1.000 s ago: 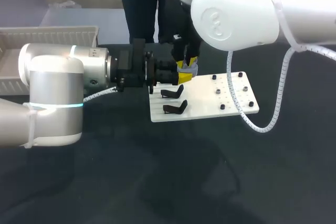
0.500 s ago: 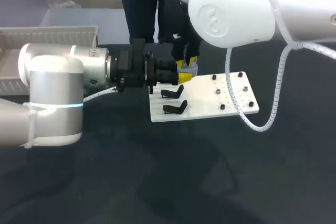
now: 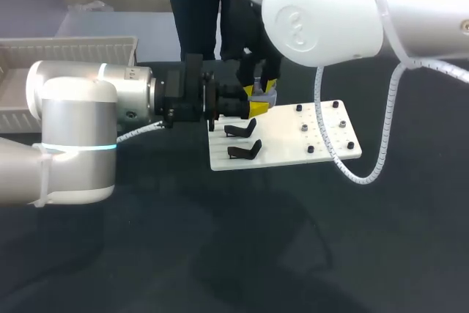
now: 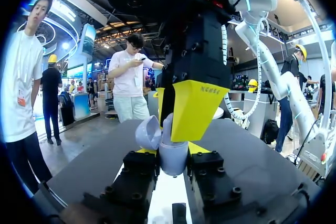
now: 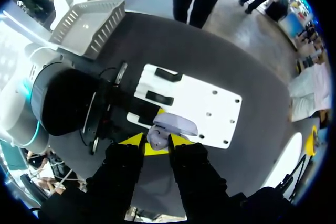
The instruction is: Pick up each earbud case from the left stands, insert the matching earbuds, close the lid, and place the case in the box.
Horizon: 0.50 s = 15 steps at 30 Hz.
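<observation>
- Left gripper (image 4: 173, 167) is clamped on the pale lavender-grey plastic earbud case (image 4: 173, 160), one black finger pressing each side of its body
- the case stands upright over the left end of the flat white rectangular board (image 5: 210, 103), with its rounded lid (image 5: 176, 124) swung open to one side
- right gripper (image 5: 156, 141) comes down from above, its yellow tips right at the open top of the case; whether it grips anything cannot be told
- the left arm comes in level from the left side, and the right arm hangs over the board from above
- two black angled stands (image 3: 242, 130) (image 3: 244, 150) sit on the left part of the board, just beside the left gripper
- small black pegs (image 3: 310, 149) dot the board's right part
- a white slatted plastic box (image 3: 66, 53) sits at the far left of the dark table (image 3: 220, 240), well apart from the board
</observation>
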### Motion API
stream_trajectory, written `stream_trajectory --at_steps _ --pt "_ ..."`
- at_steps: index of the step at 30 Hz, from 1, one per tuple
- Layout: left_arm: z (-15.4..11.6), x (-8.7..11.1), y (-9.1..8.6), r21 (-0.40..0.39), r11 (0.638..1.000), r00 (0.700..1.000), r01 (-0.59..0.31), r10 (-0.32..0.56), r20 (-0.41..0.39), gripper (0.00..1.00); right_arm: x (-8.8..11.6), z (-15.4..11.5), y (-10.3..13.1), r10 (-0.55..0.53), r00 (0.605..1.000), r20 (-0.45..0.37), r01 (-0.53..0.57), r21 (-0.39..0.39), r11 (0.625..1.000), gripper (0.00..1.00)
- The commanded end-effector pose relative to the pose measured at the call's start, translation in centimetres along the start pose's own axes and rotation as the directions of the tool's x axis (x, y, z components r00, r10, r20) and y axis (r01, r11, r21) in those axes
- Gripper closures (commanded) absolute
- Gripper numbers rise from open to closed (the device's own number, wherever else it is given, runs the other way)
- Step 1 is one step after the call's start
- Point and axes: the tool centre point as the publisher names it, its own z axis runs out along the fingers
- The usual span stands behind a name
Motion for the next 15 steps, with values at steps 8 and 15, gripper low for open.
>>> stream_trajectory --at_steps 8,15 --pt "-0.02 0.08 -0.11 -0.006 1.0 1.0 -0.004 0.005 0.005 1.0 -0.15 -0.14 0.08 0.004 1.0 -0.002 -0.004 0.002 1.0 0.7" --pt "-0.02 0.08 -0.11 -0.006 1.0 1.0 -0.004 0.005 0.005 1.0 -0.15 -0.36 0.22 0.01 1.0 -0.001 -0.01 0.006 1.0 0.69"
